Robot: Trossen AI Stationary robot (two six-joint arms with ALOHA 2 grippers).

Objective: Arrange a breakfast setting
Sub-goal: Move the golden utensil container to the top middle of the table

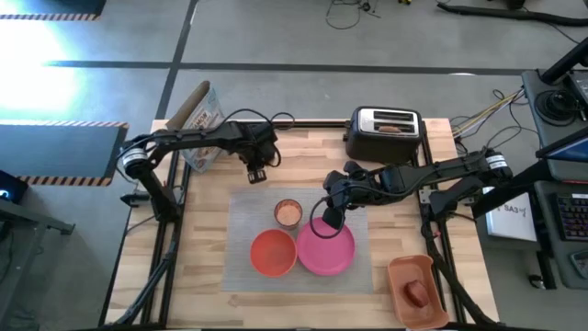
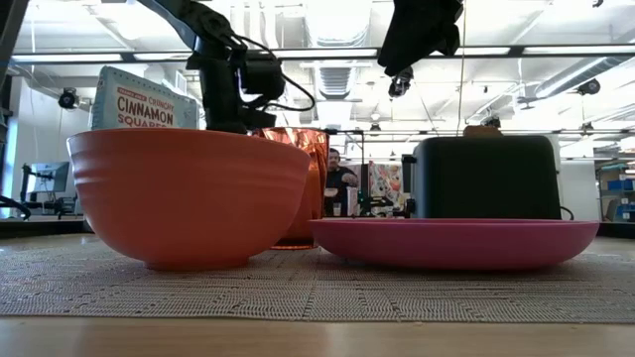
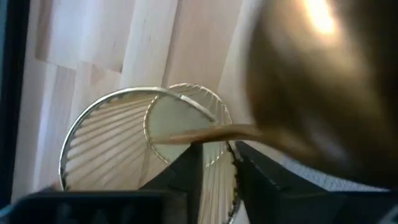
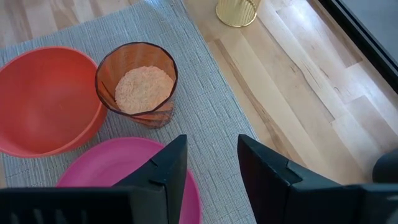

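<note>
Left gripper at 11 o'clock is closing on the thin, slippery gold spoon's handle; right gripper jaws apart, empty.

Overhead and table-level cameras both see the bowl and plate.

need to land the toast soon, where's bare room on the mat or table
Free: the plate is empty, and so is the bowl. Bare mat lies left of the cup; bare wood runs along the table's left edge. Crowded: cup, bowl and plate cluster mid-mat, with the right gripper above the plate.
</note>
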